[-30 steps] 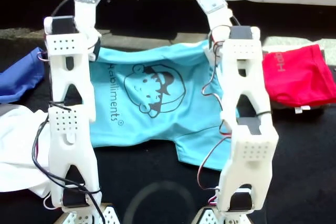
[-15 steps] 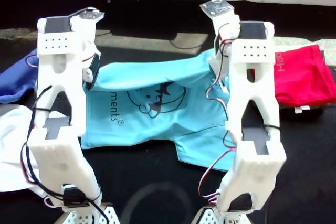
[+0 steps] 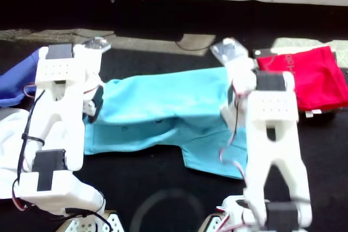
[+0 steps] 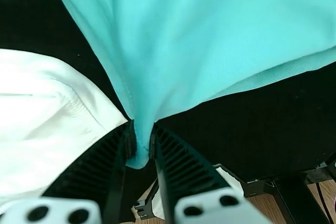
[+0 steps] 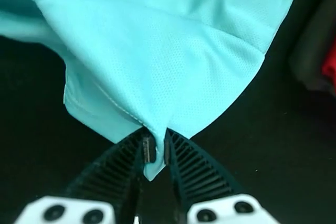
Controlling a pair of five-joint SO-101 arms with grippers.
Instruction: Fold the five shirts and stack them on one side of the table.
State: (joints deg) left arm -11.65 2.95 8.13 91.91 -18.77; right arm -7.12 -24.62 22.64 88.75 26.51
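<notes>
My left gripper (image 4: 140, 136) is clamped shut on a pinch of the turquoise shirt (image 3: 163, 107). The cloth is squeezed between its ribbed black fingers (image 4: 181, 163), and a small tip pokes out behind them. My right gripper (image 5: 155, 142) is closed the same way on another edge of that shirt, with the fabric fanning away from its jaws. In the high view the shirt stretches between my two arms as a wide band. Its upper layer is draped over the lower one, and its near edge and a sleeve lie on the black table (image 3: 163, 188). The white shirt (image 3: 13, 156) lies just beside my left arm, with the blue shirt (image 3: 16, 80) beyond it. The red shirt (image 3: 310, 80) lies on the table's right side, near my right arm.
</notes>
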